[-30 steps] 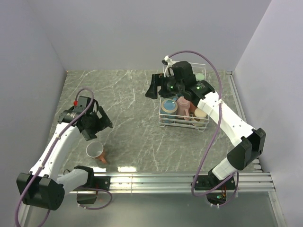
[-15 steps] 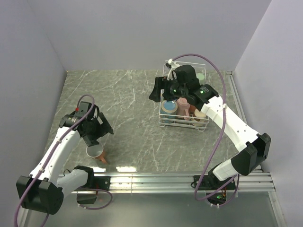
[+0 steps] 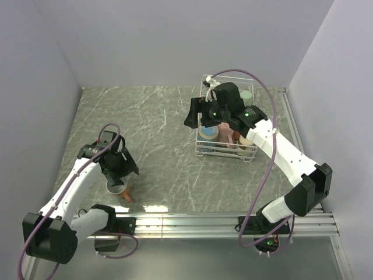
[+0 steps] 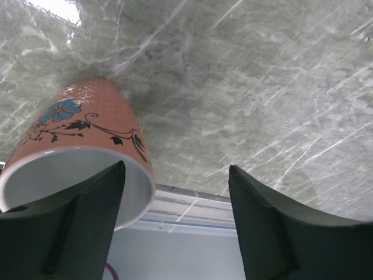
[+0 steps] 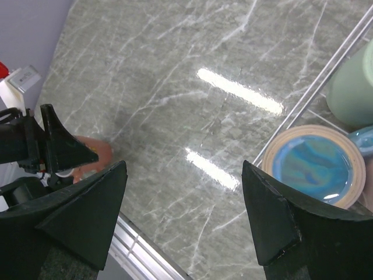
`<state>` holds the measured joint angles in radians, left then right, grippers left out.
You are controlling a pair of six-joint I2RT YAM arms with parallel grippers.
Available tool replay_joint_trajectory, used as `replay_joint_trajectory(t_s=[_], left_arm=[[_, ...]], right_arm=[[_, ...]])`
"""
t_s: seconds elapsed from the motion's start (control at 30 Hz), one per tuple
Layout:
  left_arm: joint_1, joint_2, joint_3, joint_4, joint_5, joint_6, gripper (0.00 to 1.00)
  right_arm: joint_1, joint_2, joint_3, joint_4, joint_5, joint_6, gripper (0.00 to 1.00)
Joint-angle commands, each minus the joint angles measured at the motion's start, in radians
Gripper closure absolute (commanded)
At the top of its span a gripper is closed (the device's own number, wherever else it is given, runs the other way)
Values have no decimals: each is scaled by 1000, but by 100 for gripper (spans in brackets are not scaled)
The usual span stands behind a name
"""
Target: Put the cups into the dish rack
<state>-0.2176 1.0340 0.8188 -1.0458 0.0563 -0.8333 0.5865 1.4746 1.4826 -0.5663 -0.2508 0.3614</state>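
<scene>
Hovering over the salmon floral mug (image 4: 87,128), which stands upright near the table's (image 3: 157,128) front edge, the left gripper (image 4: 175,175) gapes wide. The right gripper (image 5: 183,169), equally spread, hangs above the dish rack's (image 3: 226,154) left side, over a blue-glazed cup (image 5: 315,166).

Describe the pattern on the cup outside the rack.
The cup is salmon with a blue flower and dark vines; left wrist view.

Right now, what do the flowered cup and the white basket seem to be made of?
The flowered cup looks like glazed ceramic: smooth salmon outside with a painted blue flower, plain white inside. The dish rack looks like thin white-coated metal wire, though plastic cannot be excluded.
</scene>
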Motion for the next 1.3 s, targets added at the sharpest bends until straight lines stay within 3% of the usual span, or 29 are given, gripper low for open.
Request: replay_joint_trajectory(t_s=[0.0, 0.1, 0.17, 0.2, 0.27, 0.3, 0.33, 0.8, 1.27], left_arm=[[-5, 9, -13, 36, 14, -6, 25], [-5, 23, -20, 53, 23, 0, 39], [-5, 34, -21, 59, 30, 5, 55], [-5, 37, -23, 67, 33, 5, 69], [-5, 46, -21, 70, 36, 11, 81], [-5, 49, -20, 73, 36, 11, 97], [-5, 54, -18, 72, 34, 11, 100], [-9, 115, 112, 72, 28, 36, 100], [-84, 400, 399, 177, -12, 72, 100]], right_arm=[[-1, -14, -12, 34, 15, -19, 14], [-1, -10, -8, 34, 18, -24, 14], [-2, -7, -7, 32, 21, -27, 14], [-1, -4, -7, 31, 22, -30, 14], [-1, -2, -5, 29, 24, -32, 14], [-1, -2, -5, 28, 27, -33, 14], [-1, -2, -5, 29, 30, -35, 14], [-2, 1, -7, 28, 47, -42, 14], [-2, 18, 7, 9, 54, -44, 14]])
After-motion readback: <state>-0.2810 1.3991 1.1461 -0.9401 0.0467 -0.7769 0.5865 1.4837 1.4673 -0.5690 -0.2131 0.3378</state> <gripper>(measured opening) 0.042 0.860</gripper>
